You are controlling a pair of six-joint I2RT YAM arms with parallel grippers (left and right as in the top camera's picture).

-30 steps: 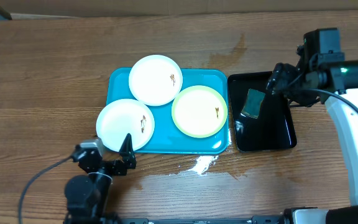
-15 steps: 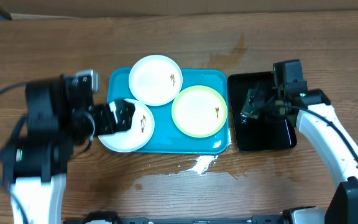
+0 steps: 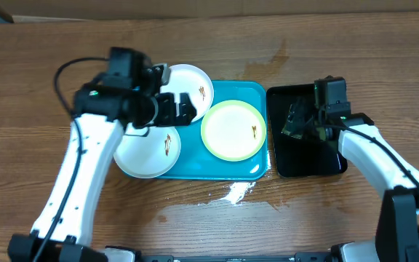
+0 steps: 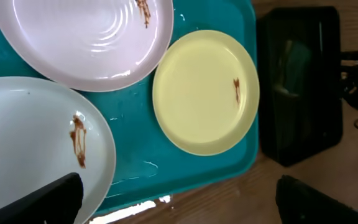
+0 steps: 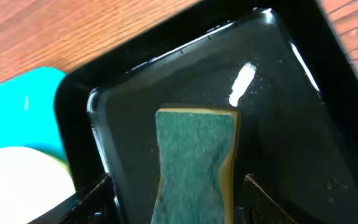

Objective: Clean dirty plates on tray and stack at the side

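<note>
The turquoise tray (image 3: 257, 93) holds three plates: a white one at the back (image 3: 191, 86), a white one at the front left (image 3: 142, 151) overhanging the rim, and a yellow-green rimmed one (image 3: 233, 129) on the right. Each has a small brown smear. My left gripper (image 3: 174, 108) is open and empty, hovering over the two white plates. The left wrist view shows the plates (image 4: 86, 43), (image 4: 30, 137), (image 4: 204, 90), the tray (image 4: 148, 155) and the open jaws (image 4: 179, 208). My right gripper (image 3: 302, 120) is open, its fingers (image 5: 178, 190) on either side of a green sponge (image 5: 194, 149).
The sponge lies in a narrow black tray (image 3: 318, 164) just right of the turquoise tray; the black tray also shows in the right wrist view (image 5: 166, 74). A wet patch (image 3: 235, 193) lies on the wooden table in front of the tray. A cardboard edge runs along the back.
My left arm swung from the table's front left up and over the white plates. My right gripper moved left and down over the sponge in the black tray.
</note>
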